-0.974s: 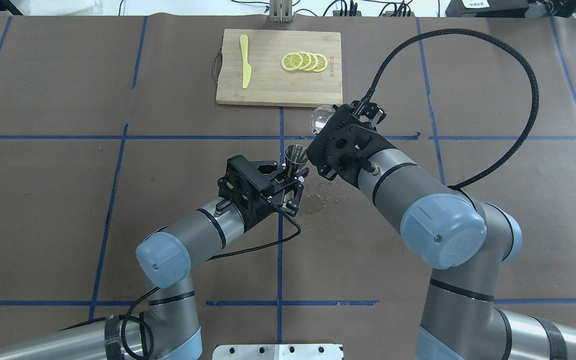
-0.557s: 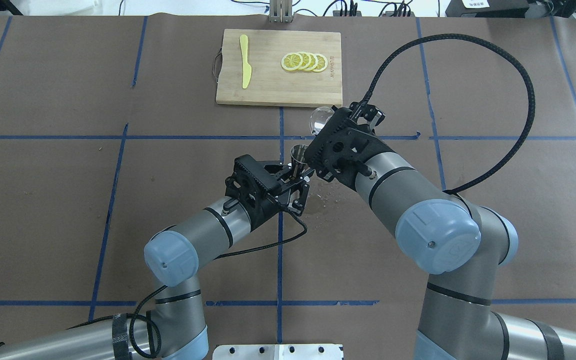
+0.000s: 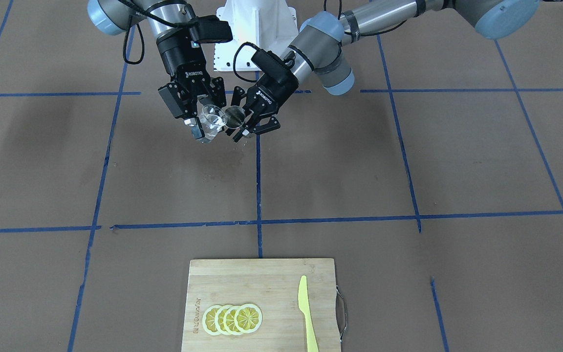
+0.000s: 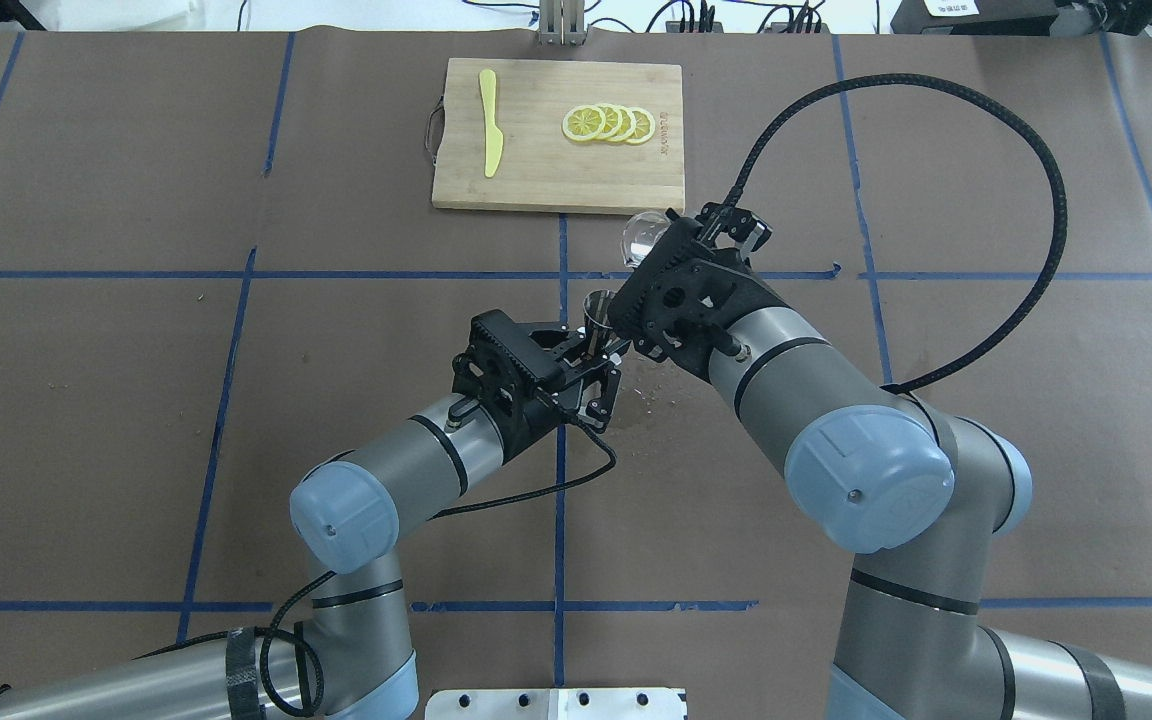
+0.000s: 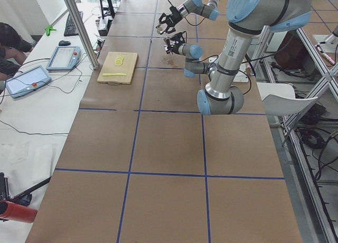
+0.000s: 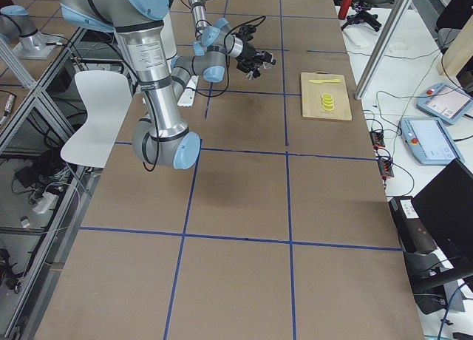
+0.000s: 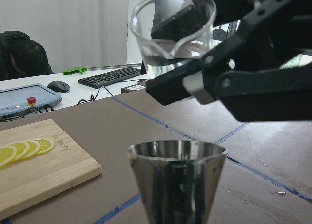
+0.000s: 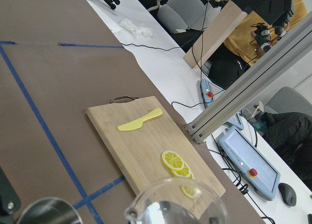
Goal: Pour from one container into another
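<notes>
Right tool clamped on glass beaker, poised just above left tool, closed around steel jigger held upright below its lip to catch the pour.

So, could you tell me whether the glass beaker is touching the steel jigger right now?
Apart. In the left wrist view the beaker hangs above the rim of the jigger, with bare table showing between them.
</notes>
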